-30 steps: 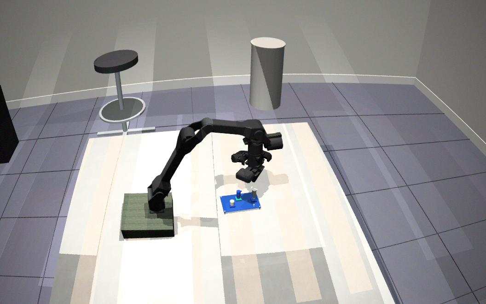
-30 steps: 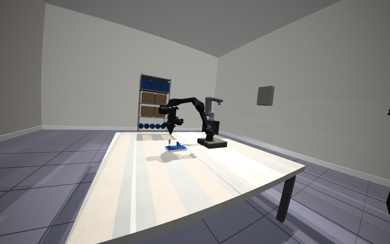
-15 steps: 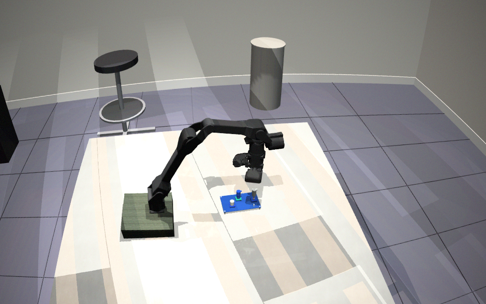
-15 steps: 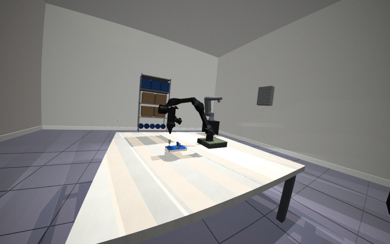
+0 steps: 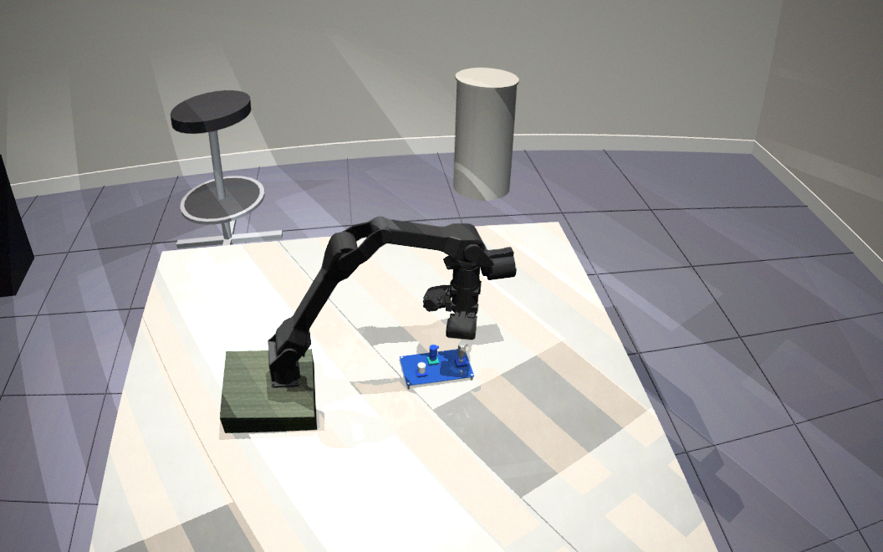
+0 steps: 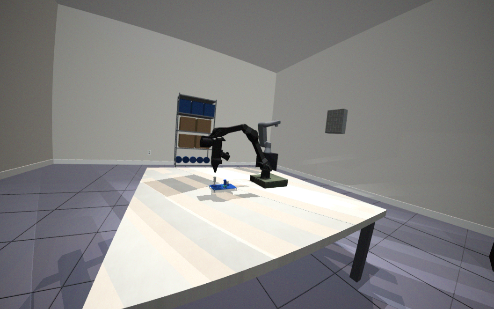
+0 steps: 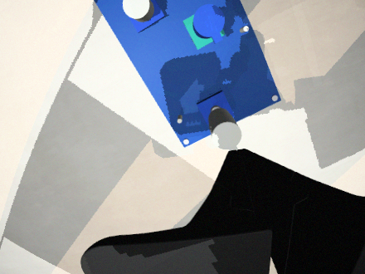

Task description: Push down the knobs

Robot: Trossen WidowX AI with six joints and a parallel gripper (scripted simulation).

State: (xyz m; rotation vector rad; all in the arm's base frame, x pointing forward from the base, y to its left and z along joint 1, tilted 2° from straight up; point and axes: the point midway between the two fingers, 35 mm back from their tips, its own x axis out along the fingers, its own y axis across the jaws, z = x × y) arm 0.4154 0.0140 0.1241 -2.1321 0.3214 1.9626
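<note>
The blue circuit board (image 5: 442, 375) (image 6: 228, 187) (image 7: 145, 50) stands on short legs. A grey knob (image 5: 461, 350) (image 6: 214, 179) (image 7: 226, 136) stands high on a thin shaft above its blue potentiometer, with a gap below it. A blue knob (image 5: 433, 351) (image 6: 224, 181) (image 7: 208, 21) stands upright over a green potentiometer; any gap there is too small to tell. A shorter white knob (image 5: 421, 367) (image 7: 136, 6) stands over another blue potentiometer. My gripper (image 6: 214, 171) (image 7: 237, 159) is shut and empty, pointing down a little above the grey knob, not touching it. Its fingertips are hidden in the top view.
The arm's green base block (image 5: 267, 390) (image 6: 267, 180) stands on the table beside the board. A thin bare pin (image 7: 179, 119) rises from the board near the grey knob's potentiometer. A stool (image 5: 211, 111) and a grey cylinder (image 5: 483, 136) stand on the floor beyond the table.
</note>
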